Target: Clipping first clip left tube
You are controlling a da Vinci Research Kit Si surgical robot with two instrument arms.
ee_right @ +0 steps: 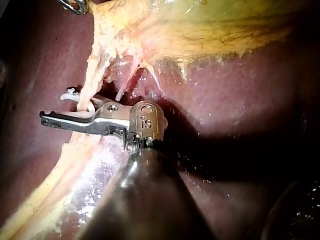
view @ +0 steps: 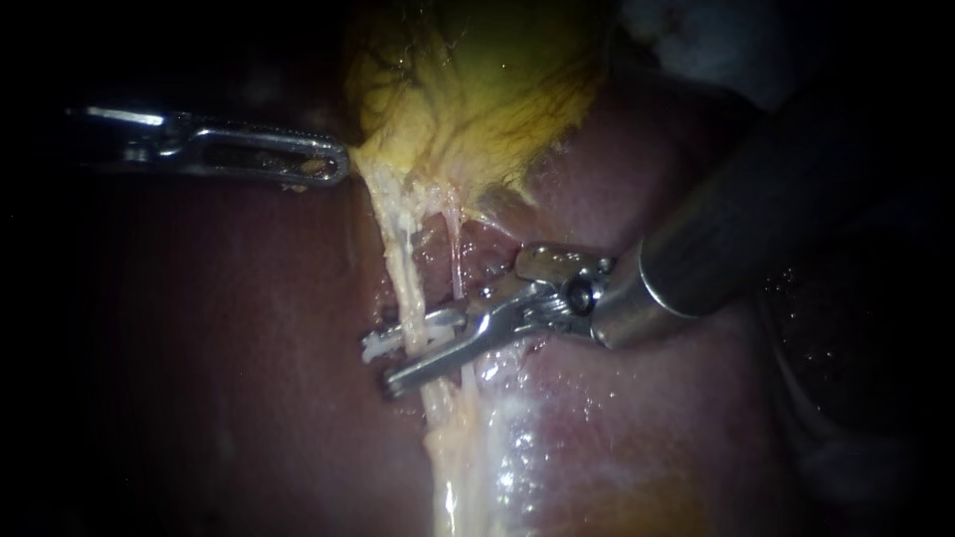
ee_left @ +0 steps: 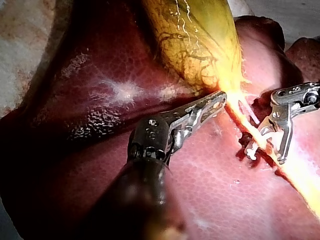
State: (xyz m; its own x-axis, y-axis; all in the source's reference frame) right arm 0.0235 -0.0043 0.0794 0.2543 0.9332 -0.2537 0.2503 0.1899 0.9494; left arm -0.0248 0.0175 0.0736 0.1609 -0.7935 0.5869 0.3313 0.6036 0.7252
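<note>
- Liver (view: 647, 428): broad dark-red bed under everything, wet and glistening on the near side. Judgement: keep both jaw tips off its surface while closing.
- Gallbladder (view: 477, 89): yellow-green, at the far side, narrowing toward the two strands that run nearward from it.
- Right instrument (view: 383, 366): thick shaft enters from the upper right. Its jaws reach leftward and stand partly apart, carrying an open white clip, one jaw on each side of the left tube.
- Left instrument (view: 333, 164): comes in from the left. Its slotted jaws are clamped on the gallbladder's left edge at the neck, drawing the strands taut. Judgement: hold this tension steady so the tube does not slip out of the clip.
- Left tube (view: 403, 268): the thicker pale strand, running from the neck toward the near side. It passes between the right instrument's jaws, about midway along its visible run.
- Right tube (view: 456, 259): thin and pinkish, just right of the left tube. It crosses close to the root of the jaws; I cannot tell whether it lies inside them or behind. Judgement: confirm it is outside before squeezing.
- Clip (view: 376, 344): white, its hooked tip showing beyond the tube's left side. Judgement: the tip looks clear of tissue, so the tube is fully spanned. Close squarely across it, not slanted, until the clip locks.
</note>
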